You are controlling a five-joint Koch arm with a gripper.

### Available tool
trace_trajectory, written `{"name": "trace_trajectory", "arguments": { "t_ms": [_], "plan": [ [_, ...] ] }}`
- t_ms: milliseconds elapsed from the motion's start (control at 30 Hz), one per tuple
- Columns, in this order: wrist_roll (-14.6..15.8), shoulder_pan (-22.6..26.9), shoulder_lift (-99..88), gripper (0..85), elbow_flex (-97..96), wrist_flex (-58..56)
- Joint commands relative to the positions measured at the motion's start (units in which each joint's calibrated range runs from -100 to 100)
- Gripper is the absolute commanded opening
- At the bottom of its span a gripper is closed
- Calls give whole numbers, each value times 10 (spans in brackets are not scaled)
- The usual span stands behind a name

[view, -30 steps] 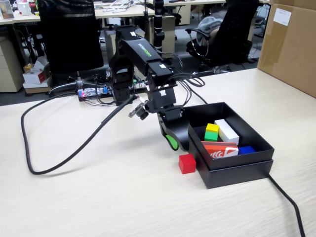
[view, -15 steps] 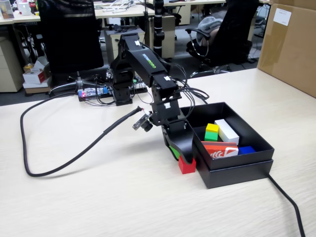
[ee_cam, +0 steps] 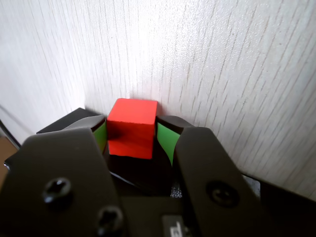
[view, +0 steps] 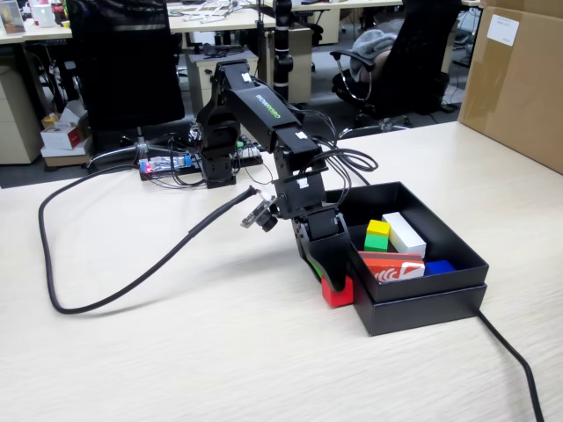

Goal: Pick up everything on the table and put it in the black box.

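Gripping the red cube (ee_cam: 131, 127) between green pads (ee_cam: 164, 139), with the claw (ee_cam: 132, 134) clamped on it from both sides, low at centre of the wrist view. Pressed flat against two opposite faces, so probably squared up that way to stop the cube twisting on the lift. Resting on the desk (view: 176, 352) yet, judging by the fixed view, where the red cube (view: 336, 293) sits at lower centre, tight against the near left wall of the black box (view: 422, 303). Reaching down steeply from the arm's base at upper centre, likely because the cube lies so close to that wall that a slanted approach would strike the rim.

Lying inside the box, right of centre in the fixed view: yellow cube (view: 378, 229) stacked on green cube (view: 376, 243), a white oblong block (view: 404, 233) just beside them, an orange-red printed carton (view: 391, 265) nearer the front, and something blue (view: 437, 266) at its right, too hidden to name. Judged as last of the three cubes outstanding, hence nearly done with the task.

Calling next for a straight lift clear of the double rim, then a short carry rightward over the open interior. Risking a snag on the rim if raised too little.
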Motion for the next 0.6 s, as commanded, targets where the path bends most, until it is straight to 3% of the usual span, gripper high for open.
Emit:
{"name": "trace_trajectory", "arguments": {
  "t_ms": [0,433,567],
  "plan": [
    [-4,-1,-43,37,13,-35],
    [-4,-12,-285,32,79,-190],
    [5,36,-399,33,144,-240]
  ]
}}
